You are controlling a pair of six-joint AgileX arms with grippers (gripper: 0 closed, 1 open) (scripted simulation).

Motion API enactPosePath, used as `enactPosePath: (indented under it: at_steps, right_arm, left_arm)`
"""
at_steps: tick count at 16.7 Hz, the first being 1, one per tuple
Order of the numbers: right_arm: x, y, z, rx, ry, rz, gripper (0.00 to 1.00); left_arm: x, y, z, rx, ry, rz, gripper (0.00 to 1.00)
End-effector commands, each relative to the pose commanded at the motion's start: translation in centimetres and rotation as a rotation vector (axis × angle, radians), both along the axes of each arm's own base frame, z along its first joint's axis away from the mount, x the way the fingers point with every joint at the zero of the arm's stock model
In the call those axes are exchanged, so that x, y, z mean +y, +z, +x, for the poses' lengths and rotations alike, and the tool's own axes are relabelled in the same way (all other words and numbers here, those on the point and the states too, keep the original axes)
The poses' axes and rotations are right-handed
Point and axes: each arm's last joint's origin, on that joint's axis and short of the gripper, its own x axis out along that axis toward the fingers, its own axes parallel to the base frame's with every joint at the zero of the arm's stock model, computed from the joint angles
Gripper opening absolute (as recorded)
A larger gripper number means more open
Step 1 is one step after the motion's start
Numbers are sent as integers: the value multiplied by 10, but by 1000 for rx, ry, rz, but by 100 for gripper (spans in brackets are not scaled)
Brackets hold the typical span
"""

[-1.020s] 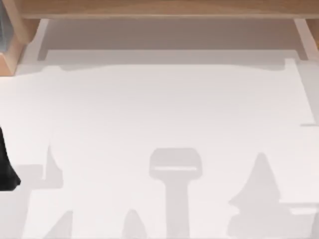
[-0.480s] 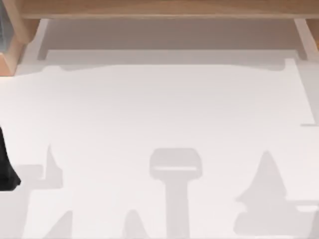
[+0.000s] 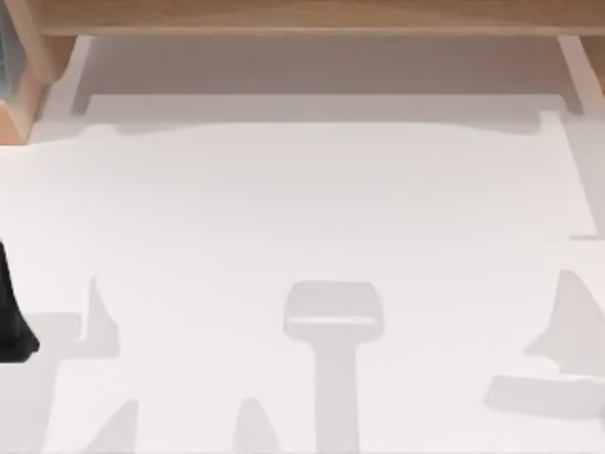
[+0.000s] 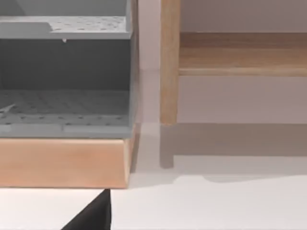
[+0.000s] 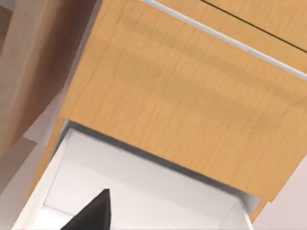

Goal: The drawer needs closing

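Across most of the top view the white table (image 3: 302, 236) is spreading out, w/ soft grey shadows lying on its lower half, one blocky in the middle and a pointed one near the right edge.

Along the far edge the light wooden furniture (image 3: 312, 17) is running from left to right. A wooden side piece (image 3: 21, 104) is coming down at its left end.

The drawer (image 3: 312, 106) is sitting pulled out from the separate wood-grain cabinet off to the right. Its white inside is lying open to view. Thin white strips of table are flanking the furniture's shadow at left and right, and more white table is closing it off on the near side. The shadow is lying flat on the table surface. In the right wrist view the drawer (image 5: 144, 187) is showing as a white box poking out from below a broad wood-grain panel (image 5: 192, 110).

In the left wrist view a grey shelf unit (image 4: 64, 76) w/ dotted shelves is resting on a wooden base (image 4: 62, 163), beside an upright wooden post (image 4: 169, 62).

The left arm (image 3: 11, 312) is hanging at the table's left edge as a dark shape, well apart from the drawer.

The left gripper (image 4: 93, 215) is peeking in as a dark wedge, low in front of the wooden base; open or closed, can't tell.

The right gripper (image 5: 93, 213) is peeking in the same way, dark against the drawer's white; touching or not, can't tell, and grip state can't tell either.
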Motion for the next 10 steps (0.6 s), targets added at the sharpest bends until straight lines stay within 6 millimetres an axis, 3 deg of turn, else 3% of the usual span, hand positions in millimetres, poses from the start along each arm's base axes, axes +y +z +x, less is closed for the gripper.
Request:
enactPosePath:
  at_steps: [10]
  right_arm:
    - [-24,-79,5,23,-18,-795,100]
  left_arm:
    - [0,0,0,0,0,0,100]
